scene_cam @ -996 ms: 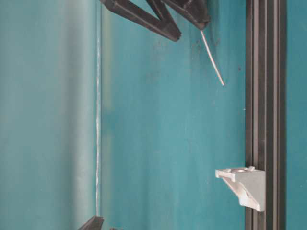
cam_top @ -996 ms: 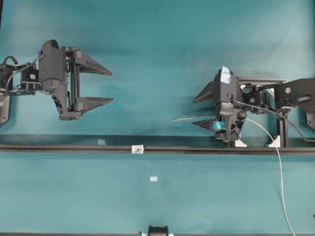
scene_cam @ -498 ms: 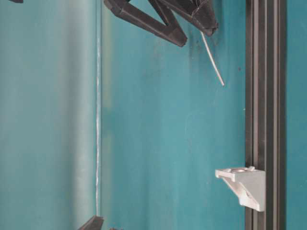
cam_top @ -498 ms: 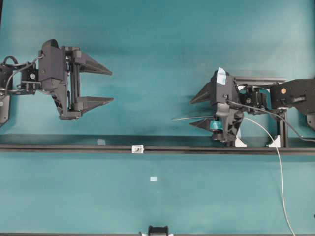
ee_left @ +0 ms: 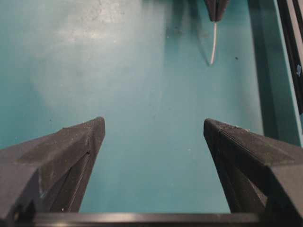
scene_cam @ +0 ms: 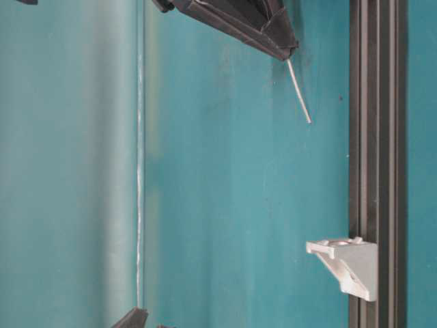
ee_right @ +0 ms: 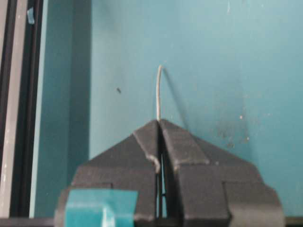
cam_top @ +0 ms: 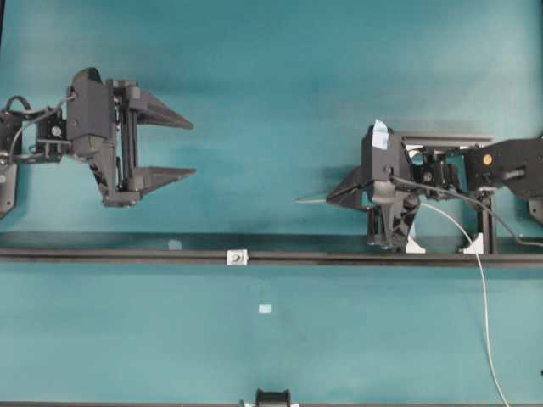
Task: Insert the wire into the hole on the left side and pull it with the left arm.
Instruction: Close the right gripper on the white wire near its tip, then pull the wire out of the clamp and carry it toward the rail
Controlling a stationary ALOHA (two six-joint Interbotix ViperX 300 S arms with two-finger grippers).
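1. My right gripper (cam_top: 333, 200) is clamped on the wire (cam_top: 482, 297), fingers pressed together, with a short free end sticking out past the tips toward my left side
2. Behind that gripper the wire loops back and trails down across the teal table (cam_top: 280, 102) toward its near edge
3. My left gripper (cam_top: 192, 147) hangs with its fingers wide apart, holding nothing, well apart from the wire's tip
4. The hole (cam_top: 238, 256) sits in a small white bracket on the black rail (cam_top: 110, 253), between my two grippers; the wire's tip is near the rail but not at the hole
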